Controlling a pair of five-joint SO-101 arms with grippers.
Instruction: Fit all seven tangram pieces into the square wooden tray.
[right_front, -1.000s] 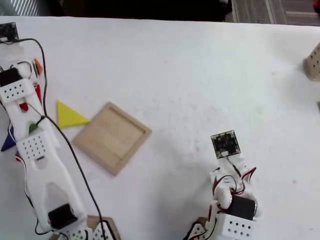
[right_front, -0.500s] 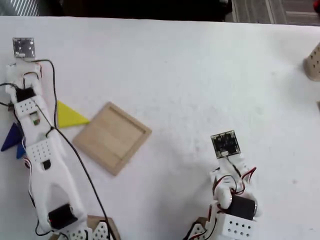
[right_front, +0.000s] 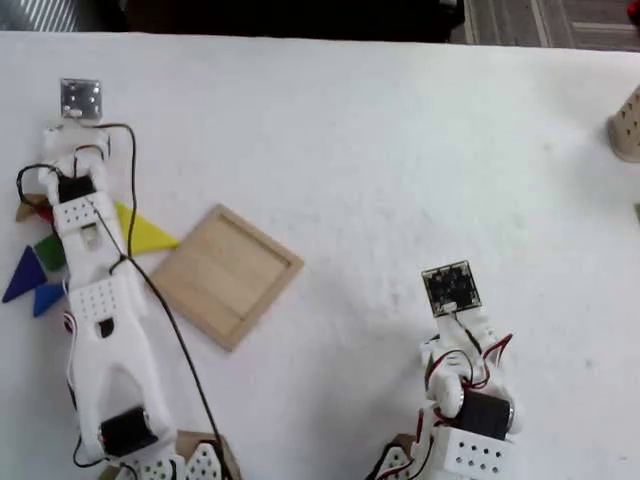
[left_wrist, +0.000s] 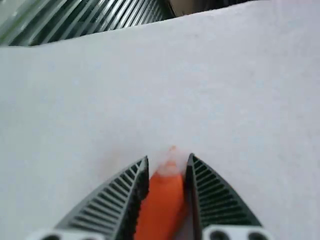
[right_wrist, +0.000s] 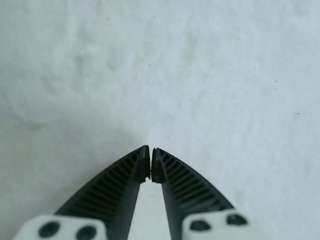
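Observation:
The square wooden tray (right_front: 225, 275) lies turned like a diamond, left of the table's middle, with nothing inside. A yellow triangle (right_front: 150, 234) touches its upper left side. My left arm (right_front: 85, 230) stretches over the pieces to the tray's left. In the left wrist view my left gripper (left_wrist: 167, 162) is shut on an orange piece (left_wrist: 162, 200) just above the white table. A green piece (right_front: 50, 252), a blue triangle (right_front: 24, 275), a smaller blue piece (right_front: 47, 297) and a red piece (right_front: 35, 212) lie beside that arm. My right gripper (right_wrist: 150, 165) is shut on nothing over bare table.
The right arm (right_front: 462, 390) rests folded near the front edge, right of the middle. A perforated wooden block (right_front: 627, 125) stands at the far right edge. A black cable (right_front: 165, 310) runs along the left arm near the tray's left side.
The left arm has swung to the right and drawn back nearer to its base, uncovering the green and blue pieces and partly covering the yellow triangle. The right arm has kept still.

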